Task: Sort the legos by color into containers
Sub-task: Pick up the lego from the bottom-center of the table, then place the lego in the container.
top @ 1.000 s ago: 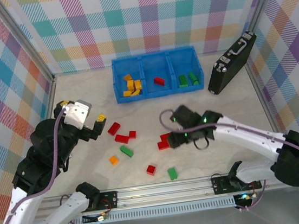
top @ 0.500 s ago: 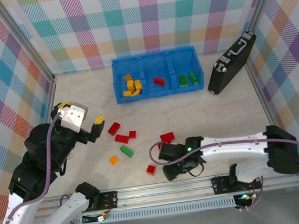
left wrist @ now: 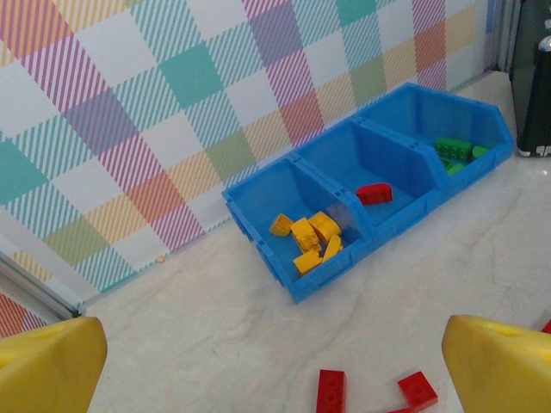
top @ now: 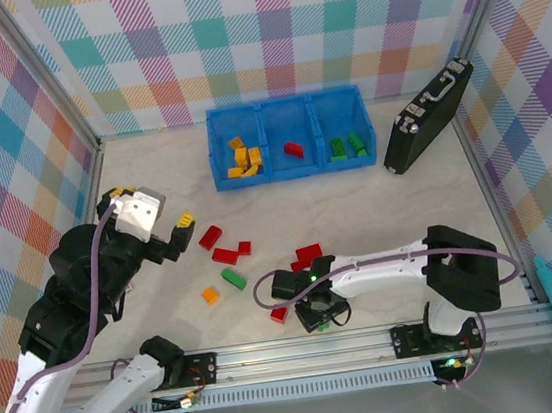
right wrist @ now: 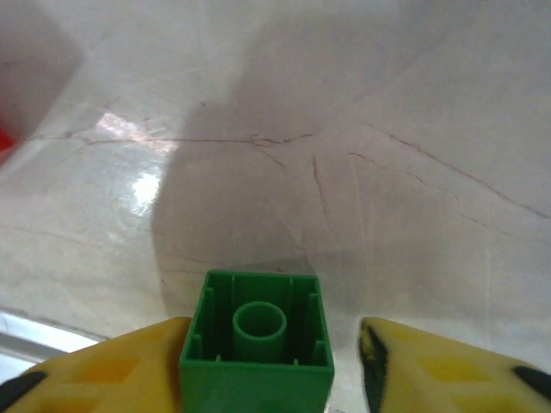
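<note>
Your right gripper (top: 319, 314) has dropped to 6 o'clock around a green lego (right wrist: 256, 344) — jaws apart, not yet clamped; left gripper (left wrist: 271, 366) gapes wide.

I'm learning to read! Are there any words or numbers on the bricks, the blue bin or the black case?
None: there is no word, number or sign to read here.
The bricks: the studs are too small to show any writing.
The green brick, seen close up: plain plastic, no writing.
The bin: plain blue walls.
The case: plain black, no label seen.
</note>
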Controlling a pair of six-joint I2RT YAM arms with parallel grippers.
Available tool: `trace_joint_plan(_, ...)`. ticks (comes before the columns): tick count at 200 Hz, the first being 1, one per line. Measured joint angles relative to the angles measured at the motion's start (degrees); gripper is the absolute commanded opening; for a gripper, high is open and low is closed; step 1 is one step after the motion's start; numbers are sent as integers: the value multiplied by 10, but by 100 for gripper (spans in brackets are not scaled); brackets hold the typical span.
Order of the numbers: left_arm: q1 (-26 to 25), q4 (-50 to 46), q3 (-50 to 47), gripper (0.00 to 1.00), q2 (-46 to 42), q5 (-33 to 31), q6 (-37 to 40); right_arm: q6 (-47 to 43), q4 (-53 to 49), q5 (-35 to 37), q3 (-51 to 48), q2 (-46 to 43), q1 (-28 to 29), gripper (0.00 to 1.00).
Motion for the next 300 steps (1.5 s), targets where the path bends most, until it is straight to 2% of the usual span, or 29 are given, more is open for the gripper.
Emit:
trace_joint_plan(17, 0, 0, 0, 100, 8, 0, 0, -5, -1, -3, 0, 5, -2, 35)
trace_joint_plan(42, 0, 0, 0, 100, 15, -4, 0, -11, 0, -7, -1, 0, -14, 33)
trace_joint_plan(62, -1, 0, 5, 100, 17, -4, 0, -20, 3, -12, -15, -35, -52, 32)
trace_joint_plan(97, -1, 0, 25, 100, 23, -5, 0, -95, -25, 4, 3, -126, -195, 32)
trace_joint_plan(136, -1, 0, 32, 100, 28, -9, 1, -238, -26, 34, 130, -136, -383, 33)
trace_joint_plan(161, -1, 0, 39, 100, 40, -9, 1, -311, 13, 42, 218, -87, -474, 32)
trace_joint_plan(197, -1, -4, 49, 100, 70, -18, -3, -358, 74, 38, 313, 36, -540, 32)
trace_joint_plan(248, -1, -42, 55, 100, 81, -23, -39, -381, 109, 40, 419, 210, -578, 36)
trace_joint_plan(300, -1, -120, 75, 100, 92, -57, -136, -389, 113, 29, 478, 268, -595, 45)
